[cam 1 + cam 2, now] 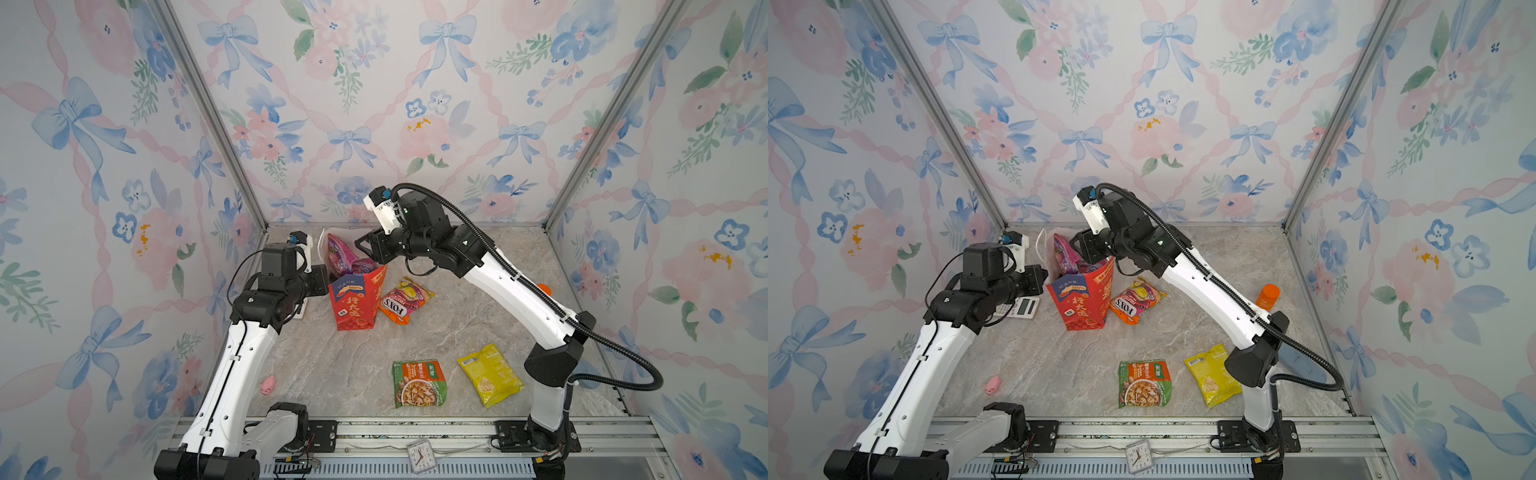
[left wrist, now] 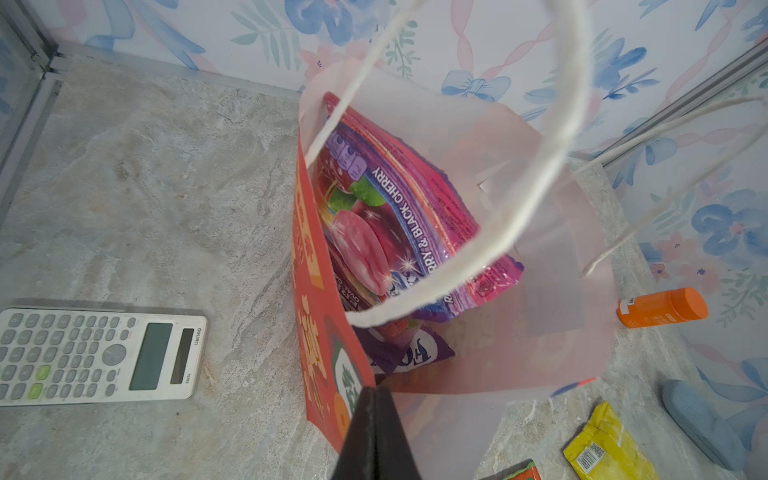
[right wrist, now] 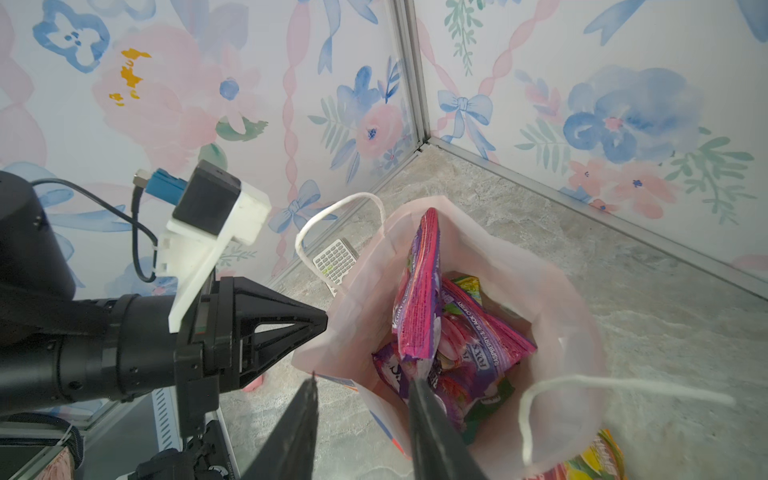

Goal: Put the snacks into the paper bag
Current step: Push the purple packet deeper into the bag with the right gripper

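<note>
The red paper bag stands upright at the back of the table, its mouth open. My left gripper is shut on the bag's rim. Several purple and pink snacks stand inside it. My right gripper hangs open over the mouth, both fingers above the bag. On the table lie an orange FOX'S packet beside the bag, a green packet and a yellow packet nearer the front.
A white calculator lies left of the bag under my left arm. An orange bottle stands right of my right arm. A pink toy lies front left. A small clock sits on the front rail.
</note>
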Motion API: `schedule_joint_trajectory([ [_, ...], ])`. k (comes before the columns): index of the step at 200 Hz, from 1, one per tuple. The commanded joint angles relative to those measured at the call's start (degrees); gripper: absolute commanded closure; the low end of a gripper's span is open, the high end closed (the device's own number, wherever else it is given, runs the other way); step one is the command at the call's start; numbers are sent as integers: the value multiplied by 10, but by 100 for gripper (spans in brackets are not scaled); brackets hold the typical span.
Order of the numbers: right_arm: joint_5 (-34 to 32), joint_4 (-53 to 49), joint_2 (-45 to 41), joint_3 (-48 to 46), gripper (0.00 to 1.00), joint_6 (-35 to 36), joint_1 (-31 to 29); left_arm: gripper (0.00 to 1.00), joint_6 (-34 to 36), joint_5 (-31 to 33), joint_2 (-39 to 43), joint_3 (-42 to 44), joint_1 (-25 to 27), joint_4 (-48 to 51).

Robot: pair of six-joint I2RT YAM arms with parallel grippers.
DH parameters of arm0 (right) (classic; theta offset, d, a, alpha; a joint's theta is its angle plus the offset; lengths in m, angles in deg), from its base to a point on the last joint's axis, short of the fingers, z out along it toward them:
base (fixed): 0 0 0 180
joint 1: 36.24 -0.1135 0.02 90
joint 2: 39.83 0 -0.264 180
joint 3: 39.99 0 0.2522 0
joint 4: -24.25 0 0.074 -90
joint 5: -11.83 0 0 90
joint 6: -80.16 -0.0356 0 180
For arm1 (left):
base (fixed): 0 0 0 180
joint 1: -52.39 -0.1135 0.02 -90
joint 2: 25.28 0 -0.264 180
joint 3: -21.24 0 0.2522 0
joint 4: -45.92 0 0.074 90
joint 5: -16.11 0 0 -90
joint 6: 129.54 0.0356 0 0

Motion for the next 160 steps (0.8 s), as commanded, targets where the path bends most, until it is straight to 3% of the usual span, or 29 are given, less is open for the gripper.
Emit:
schedule_joint_trajectory([
  [1,-25,-43,45,44,61,22,-4,94,8,1,-5,-7,-4,8],
  [61,-74,-118,208,222,58,36,0,94,8,0,-2,-7,-4,8],
  [125,-117,-118,269,239,55,25,15,95,10,1,-2,-10,-4,8],
  [160,-108,-107,254,253,54,22,16,95,11,1,0,-9,-4,8],
])
